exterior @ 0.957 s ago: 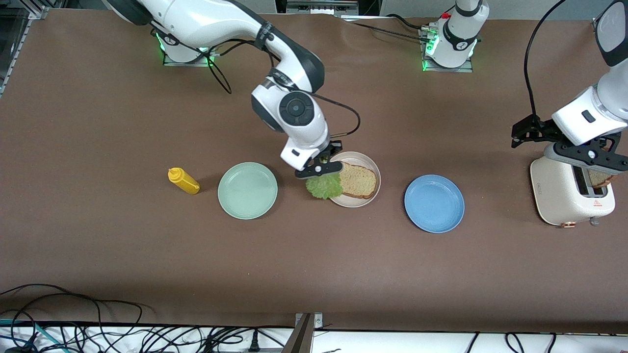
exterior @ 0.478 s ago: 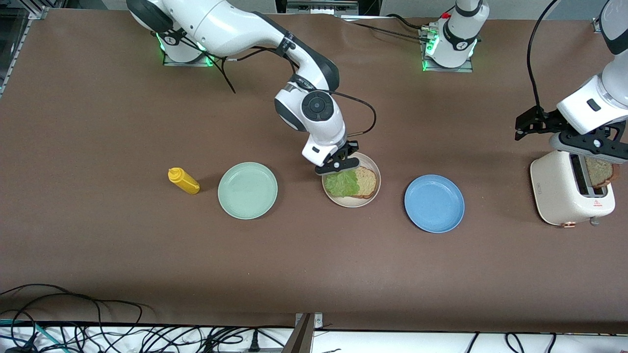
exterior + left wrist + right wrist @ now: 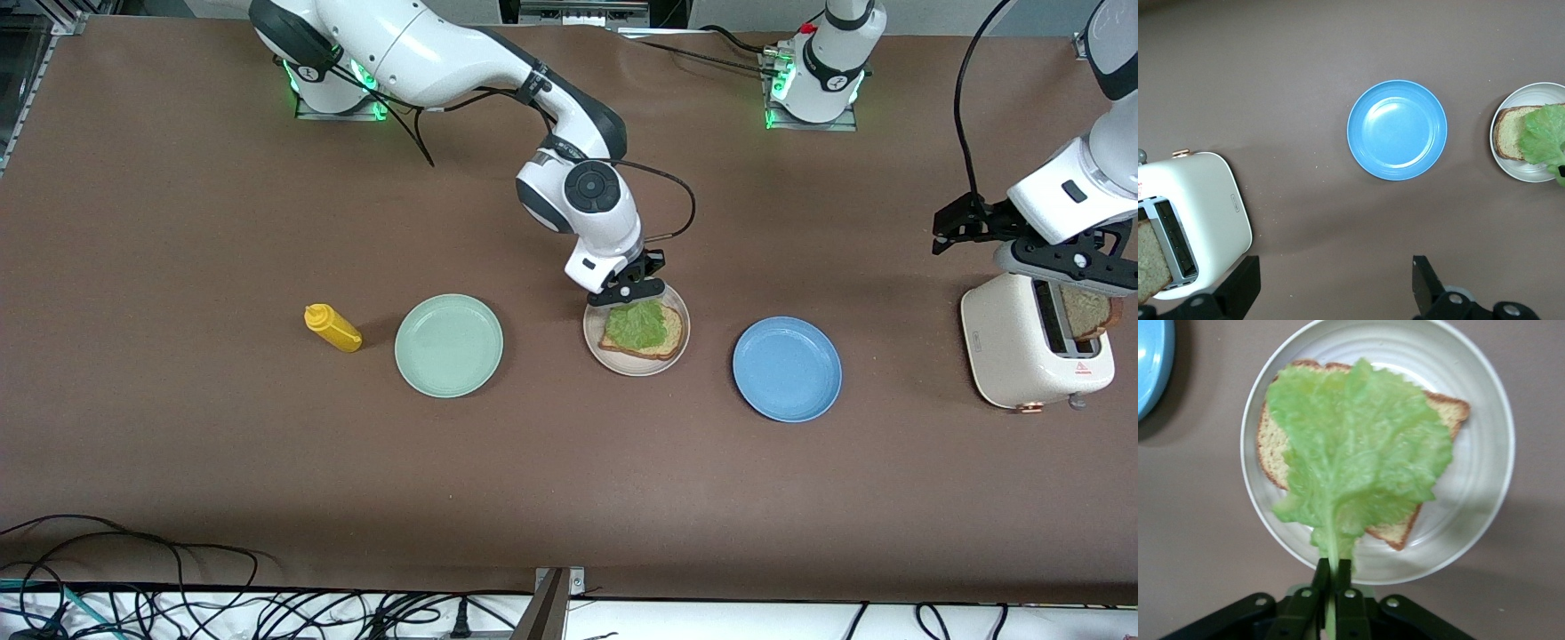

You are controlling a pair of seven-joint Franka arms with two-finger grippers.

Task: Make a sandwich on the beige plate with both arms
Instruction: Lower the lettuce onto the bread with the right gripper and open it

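The beige plate (image 3: pixel 636 369) sits mid-table with one brown bread slice (image 3: pixel 673 335) on it. A green lettuce leaf (image 3: pixel 637 323) is spread over that slice. My right gripper (image 3: pixel 633 293) hangs over the plate's rim, shut on the leaf's stem. In the right wrist view the gripper (image 3: pixel 1332 567) pinches the stem while the leaf (image 3: pixel 1358 453) covers most of the slice (image 3: pixel 1271 440) on the plate (image 3: pixel 1478 487). My left gripper (image 3: pixel 1071 274) is open above the toaster (image 3: pixel 1013 347), where a second bread slice (image 3: pixel 1086 313) stands in a slot. Nothing lies between the left gripper's (image 3: pixel 1336 287) fingers.
A blue plate (image 3: pixel 787 369) lies between the beige plate and the toaster. A mint-green plate (image 3: pixel 449 345) and a yellow mustard bottle (image 3: pixel 333 328) lie toward the right arm's end. Loose cables run along the table edge nearest the camera.
My right gripper carried the lettuce from the plate's edge over the bread, and the leaf now covers the slice. My left gripper shifted slightly above the toaster, then held still.
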